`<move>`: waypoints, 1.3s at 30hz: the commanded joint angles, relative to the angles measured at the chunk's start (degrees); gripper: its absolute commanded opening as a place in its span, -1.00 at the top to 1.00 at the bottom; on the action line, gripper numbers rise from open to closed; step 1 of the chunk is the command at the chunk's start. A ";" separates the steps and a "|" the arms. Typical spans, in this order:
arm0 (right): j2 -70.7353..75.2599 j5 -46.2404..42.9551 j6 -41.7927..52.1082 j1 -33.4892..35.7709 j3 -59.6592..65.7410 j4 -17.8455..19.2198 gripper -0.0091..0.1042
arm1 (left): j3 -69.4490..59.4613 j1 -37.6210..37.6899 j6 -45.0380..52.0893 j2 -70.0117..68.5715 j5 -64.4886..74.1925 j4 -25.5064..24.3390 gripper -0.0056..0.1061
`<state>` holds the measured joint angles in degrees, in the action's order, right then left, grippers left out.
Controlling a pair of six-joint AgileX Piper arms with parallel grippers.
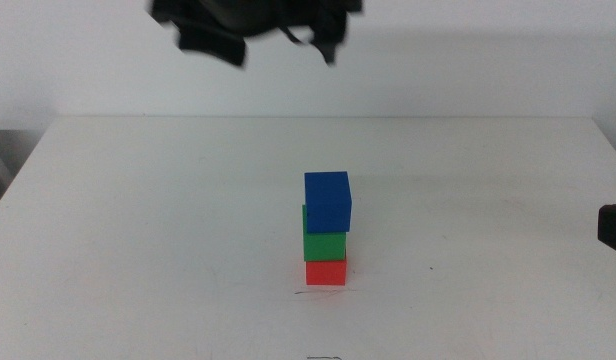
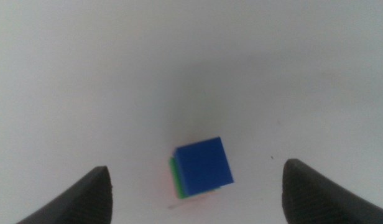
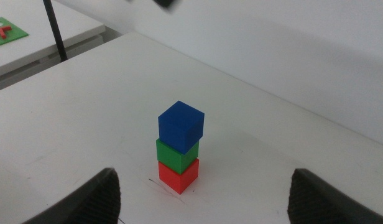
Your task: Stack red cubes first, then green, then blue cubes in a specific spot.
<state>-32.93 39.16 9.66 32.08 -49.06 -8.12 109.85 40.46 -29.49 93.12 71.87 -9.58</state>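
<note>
Tower complete: red cube [image 1: 326, 272] lowest, resting by pen mark [image 1: 323, 292] on table [image 1: 138, 220], green [image 1: 324, 244] above, blue [image 1: 328, 201] slightly overhanging. Left gripper [image 2: 194, 186] high overhead, spread wide; right gripper [image 3: 204, 193] aside, equally wide, empty.

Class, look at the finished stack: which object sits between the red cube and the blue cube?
The green cube sits between the red cube and the blue cube, touching both; the middle and right wrist views show it.
</note>
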 commanded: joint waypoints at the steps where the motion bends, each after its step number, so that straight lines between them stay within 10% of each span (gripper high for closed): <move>1: -0.33 -4.13 0.66 -0.43 -1.31 0.06 -0.54 | 1.50 0.13 2.07 -5.29 3.39 -2.71 -0.77; 11: -0.33 -4.13 0.66 -0.43 -1.31 0.06 -0.54 | -0.55 -1.14 7.59 -15.36 3.35 -12.77 -0.77; 24: -0.33 -4.13 0.66 -0.43 -1.31 0.06 -0.54 | -22.35 -29.23 25.32 -36.90 -19.84 -1.47 -0.77; 39: -0.33 -4.13 0.66 -0.43 -1.31 0.06 -0.54 | -26.32 -33.11 25.22 -43.27 -24.71 -2.40 -0.77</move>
<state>-32.93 39.16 9.66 32.08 -49.06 -8.12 82.09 7.52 -4.20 49.88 51.53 -11.30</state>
